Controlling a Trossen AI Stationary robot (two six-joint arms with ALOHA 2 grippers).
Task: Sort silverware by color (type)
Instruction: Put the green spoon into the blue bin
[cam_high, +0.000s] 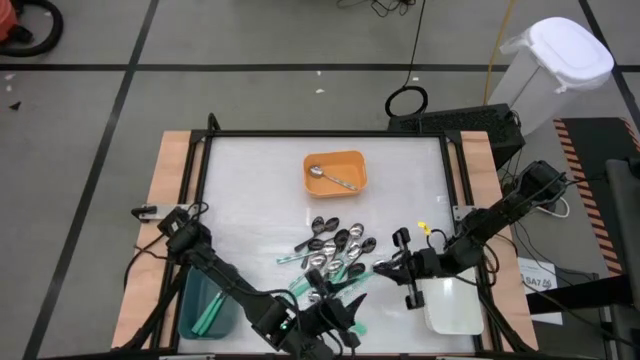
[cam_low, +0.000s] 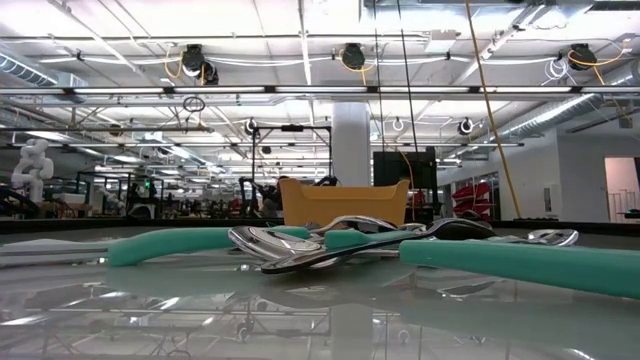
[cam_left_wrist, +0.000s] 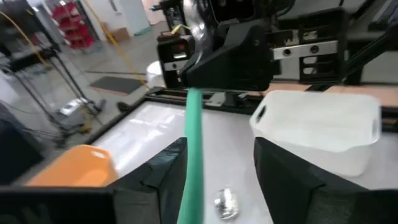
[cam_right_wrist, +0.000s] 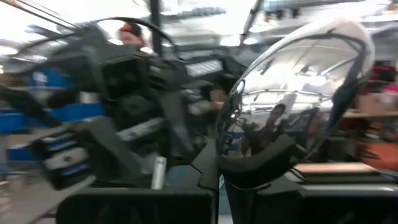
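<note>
Handover in progress above the desk (cam_high: 250, 190). Right end effector (cam_right_wrist: 255, 171) is clamped on the shiny bowl of a teal-handled spoon (cam_left_wrist: 193, 143), whose long teal handle runs back between the parted fingers of the left end effector (cam_left_wrist: 214, 180). Likely reason: a regrip, so the handle can be dropped into the teal rectangular tray (cam_high: 205, 310) beside the left end effector. Remaining mixed spoons (cam_high: 335, 250) lie heaped between both.

pile of spoons (cam_high: 335, 255) mid-table | one tray (cam_high: 335, 172) behind – holding a spoon (cam_high: 330, 178) | trays flank front
</note>
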